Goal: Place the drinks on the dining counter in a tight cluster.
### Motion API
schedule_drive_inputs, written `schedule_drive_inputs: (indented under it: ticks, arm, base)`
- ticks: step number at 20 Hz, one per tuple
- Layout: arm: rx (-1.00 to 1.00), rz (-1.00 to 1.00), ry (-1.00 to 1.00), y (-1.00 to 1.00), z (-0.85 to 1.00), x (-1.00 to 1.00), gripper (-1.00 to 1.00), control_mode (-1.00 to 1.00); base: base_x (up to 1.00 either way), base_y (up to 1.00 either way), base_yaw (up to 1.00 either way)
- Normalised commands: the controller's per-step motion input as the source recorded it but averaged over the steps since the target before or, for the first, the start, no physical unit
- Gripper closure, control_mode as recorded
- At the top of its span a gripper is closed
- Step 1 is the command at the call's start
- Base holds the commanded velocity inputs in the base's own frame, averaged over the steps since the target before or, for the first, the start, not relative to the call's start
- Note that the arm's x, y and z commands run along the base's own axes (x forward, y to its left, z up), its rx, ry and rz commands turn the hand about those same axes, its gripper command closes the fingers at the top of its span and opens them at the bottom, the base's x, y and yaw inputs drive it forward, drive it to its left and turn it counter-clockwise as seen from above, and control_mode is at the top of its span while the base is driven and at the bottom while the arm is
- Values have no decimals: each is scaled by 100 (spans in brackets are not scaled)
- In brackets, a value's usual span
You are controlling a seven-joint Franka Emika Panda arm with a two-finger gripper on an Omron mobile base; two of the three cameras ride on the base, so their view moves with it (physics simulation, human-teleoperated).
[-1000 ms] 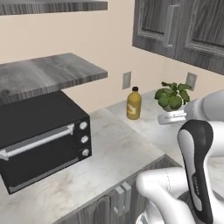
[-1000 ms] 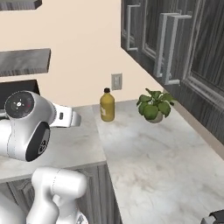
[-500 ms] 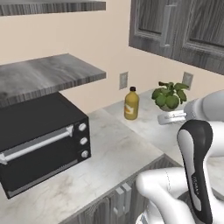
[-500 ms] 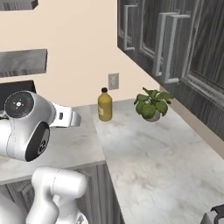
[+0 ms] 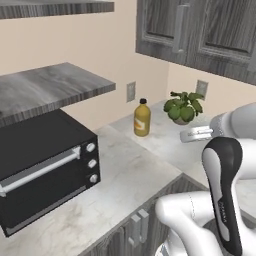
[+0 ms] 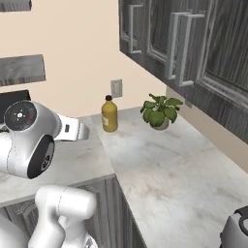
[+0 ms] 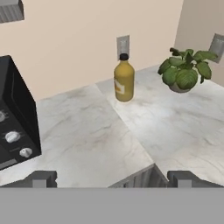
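1. Left base view: the amber-orange juice jug (image 5: 142, 118) is seen standing upright on the marble counter (image 5: 125, 175), in the corner close to the wall and just below a wall outlet (image 5: 131, 91). A potted plant (image 5: 182, 107) is placed to its right, near but apart from it. A black toaster oven (image 5: 42, 170) is set well to the left under a grey shelf (image 5: 50, 90). Dark wall cabinets (image 5: 200, 32) are hung above. The white arm is seen at the lower right.

2. Right base view: the jug (image 6: 109, 114) is shown upright at the back of the counter (image 6: 164, 169), beside the outlet (image 6: 116, 88), with the plant (image 6: 159, 112) to its right. Cabinets (image 6: 184, 43) are mounted along the right wall.

3. Hand view: the gripper (image 7: 111, 179) is shown with its jaws spread wide and nothing between them; both fingertips (image 7: 41, 178) are held above the counter (image 7: 87, 135) edge, well apart from the jug (image 7: 124, 78). The jug is seen straight ahead, the plant (image 7: 186, 72) to its right, the oven (image 7: 15, 118) at the left.
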Motion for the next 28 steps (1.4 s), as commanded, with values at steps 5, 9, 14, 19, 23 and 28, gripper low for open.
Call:
schedule_drive_inputs:
  ticks: [5, 9, 14, 19, 23, 28]
  arm:
    - [0, 0, 0, 0, 0, 0, -100, 100]
    - [0, 0, 0, 0, 0, 0, -100, 100]
    - [-5, 0, 6, 10, 7, 22, -100, -100]
    - [-20, 5, 25, 21, 27, 77, -100, -100]
    - [-16, 10, 18, 1, 9, 95, -100, -100]
    - [-5, 13, 0, 0, -36, 100, -100, -100]
  base:
    - [3, 1, 0]
    - [0, 0, 0]
    - [6, 2, 0]
    - [0, 0, 0]
    - [0, 0, 0]
    - [0, 0, 0]
